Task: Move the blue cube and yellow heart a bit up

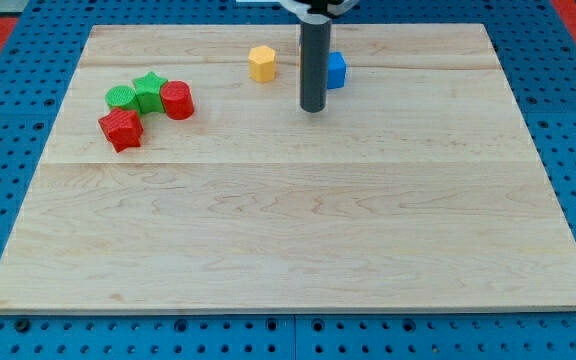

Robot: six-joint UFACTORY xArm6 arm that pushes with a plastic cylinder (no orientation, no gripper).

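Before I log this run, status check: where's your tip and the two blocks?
My tip down, just below the blue cube, rod covering its left. Yellow block apart, left of rod. Nothing in the way above them.

1. A wooden board point(288, 230) lies on a blue perforated surface point(8, 80).
2. A green cylinder point(121, 97) touches a green star point(150, 90).
3. A red cylinder point(177, 100) touches the star's right.
4. A red star point(121, 129) sits below them.

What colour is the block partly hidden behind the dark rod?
Blue: the blue cube, in the camera view.
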